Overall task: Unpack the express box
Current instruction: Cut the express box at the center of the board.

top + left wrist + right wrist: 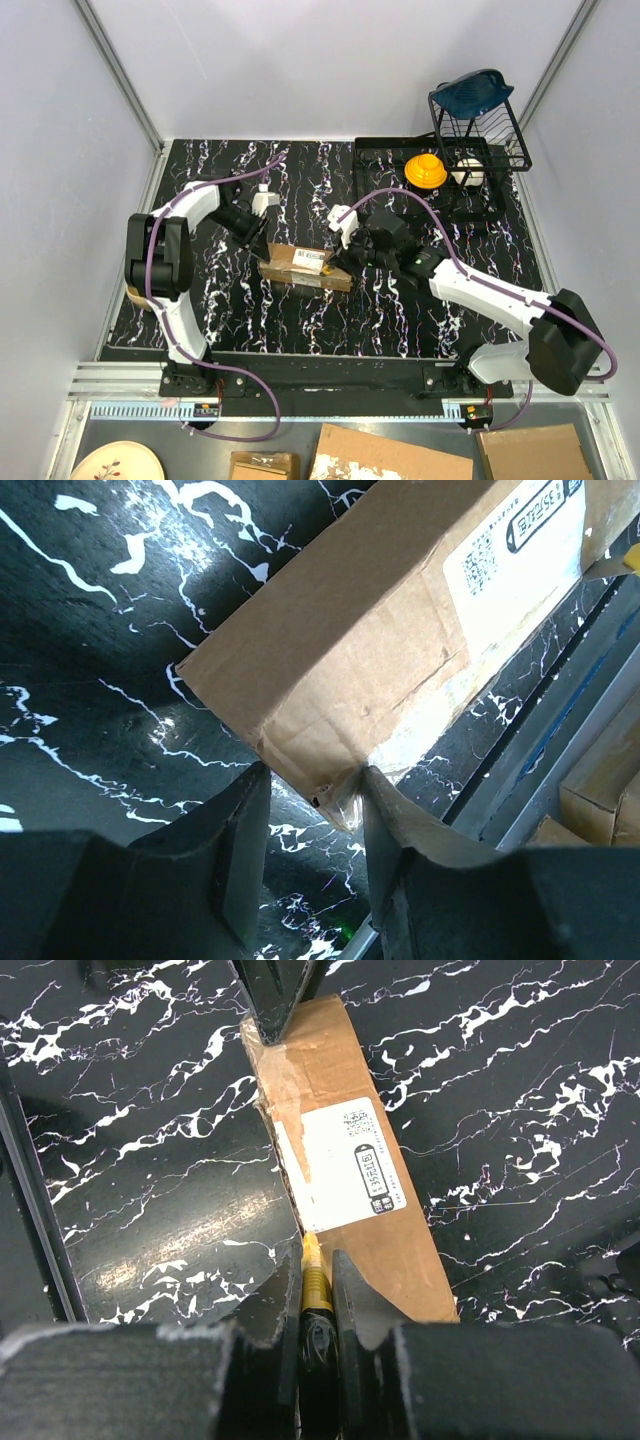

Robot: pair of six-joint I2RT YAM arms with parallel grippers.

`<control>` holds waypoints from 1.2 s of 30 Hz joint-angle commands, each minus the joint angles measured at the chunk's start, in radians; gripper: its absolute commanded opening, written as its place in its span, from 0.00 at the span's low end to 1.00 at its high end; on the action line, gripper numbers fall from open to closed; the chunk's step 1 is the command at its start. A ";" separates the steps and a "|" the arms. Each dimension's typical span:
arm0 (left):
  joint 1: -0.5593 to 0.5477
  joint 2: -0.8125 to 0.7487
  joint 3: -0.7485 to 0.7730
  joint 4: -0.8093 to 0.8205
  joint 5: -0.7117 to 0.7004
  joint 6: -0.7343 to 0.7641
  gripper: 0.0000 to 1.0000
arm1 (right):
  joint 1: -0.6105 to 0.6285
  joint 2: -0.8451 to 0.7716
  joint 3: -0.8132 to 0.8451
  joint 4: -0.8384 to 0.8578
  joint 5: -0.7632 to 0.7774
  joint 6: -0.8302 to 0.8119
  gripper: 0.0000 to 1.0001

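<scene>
From above, the express box [305,267] lies lengthwise between the 2 arms. Left wrist view: the left gripper [310,780] pinches its near corner. Right wrist view: the right gripper [315,1256] clenches a utility knife [314,1282], tip at the box's long edge, straight ahead of the fingers.

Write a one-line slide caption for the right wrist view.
Right gripper shut on a yellow utility knife, tip at the edge of the express box, beside its white label.
</scene>
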 commanded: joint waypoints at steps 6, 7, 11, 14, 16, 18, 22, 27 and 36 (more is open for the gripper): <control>0.029 -0.071 0.081 0.131 -0.238 0.081 0.99 | -0.011 0.107 0.013 -0.097 -0.081 0.036 0.00; 0.027 -0.086 0.080 0.113 -0.205 0.080 0.99 | -0.008 0.125 0.020 -0.091 -0.083 0.042 0.00; -0.008 -0.152 0.052 0.096 -0.171 0.066 0.99 | 0.015 0.172 0.056 -0.036 -0.100 0.073 0.00; -0.031 -0.184 0.026 0.097 -0.135 0.045 0.99 | 0.043 0.216 0.086 0.014 -0.100 0.095 0.00; -0.040 -0.195 0.014 0.125 -0.138 0.015 0.99 | 0.064 0.251 0.120 0.021 -0.074 0.102 0.00; -0.045 -0.189 0.034 0.131 -0.131 -0.004 0.99 | 0.079 0.276 0.146 0.059 -0.048 0.102 0.00; -0.048 -0.175 0.088 0.138 -0.120 -0.043 0.99 | 0.086 0.313 0.201 0.080 -0.012 0.099 0.00; -0.052 -0.160 0.062 0.152 -0.118 -0.054 0.99 | 0.086 0.322 0.221 0.133 0.084 0.107 0.00; -0.143 -0.129 0.064 0.204 -0.187 -0.063 0.99 | 0.086 0.310 0.228 0.154 0.121 0.112 0.00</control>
